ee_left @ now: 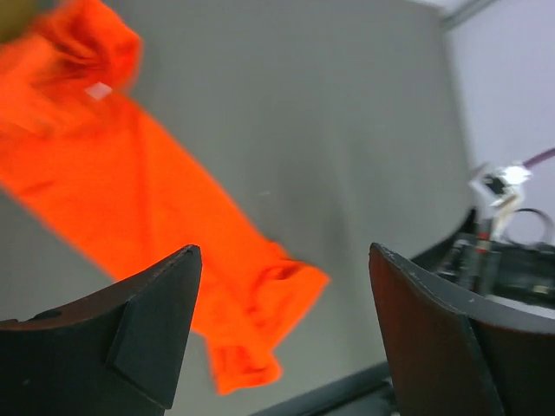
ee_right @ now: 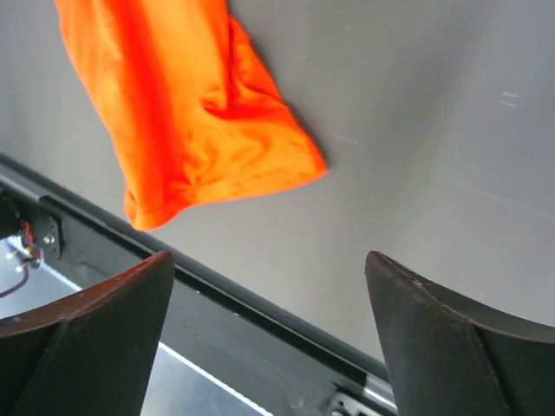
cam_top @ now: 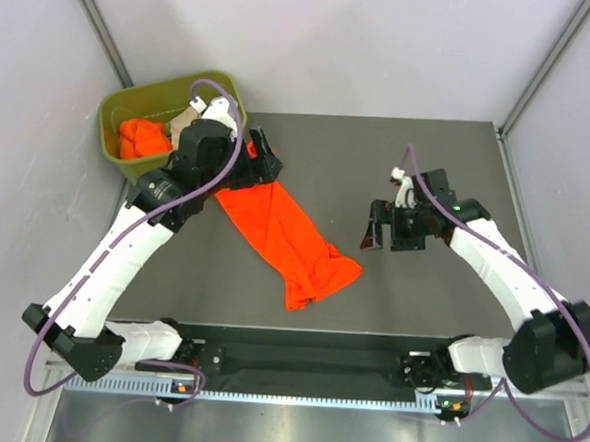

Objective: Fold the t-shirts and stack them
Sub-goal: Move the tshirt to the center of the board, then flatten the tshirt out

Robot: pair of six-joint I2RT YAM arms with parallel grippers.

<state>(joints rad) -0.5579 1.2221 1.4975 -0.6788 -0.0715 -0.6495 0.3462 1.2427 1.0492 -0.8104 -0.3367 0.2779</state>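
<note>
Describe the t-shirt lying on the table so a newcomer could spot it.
Start at the green bin at the far left corner of the dark table. The orange t-shirt runs from beside it diagonally toward the near edge, a long bunched strip. Unlike the orange shirt crumpled inside the bin, it lies on the tabletop.

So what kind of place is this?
Probably a robot test lab, not a home: two white robot arms bolted to a grey table, plain walls closing it in, and an orange t-shirt lying on it.
</note>
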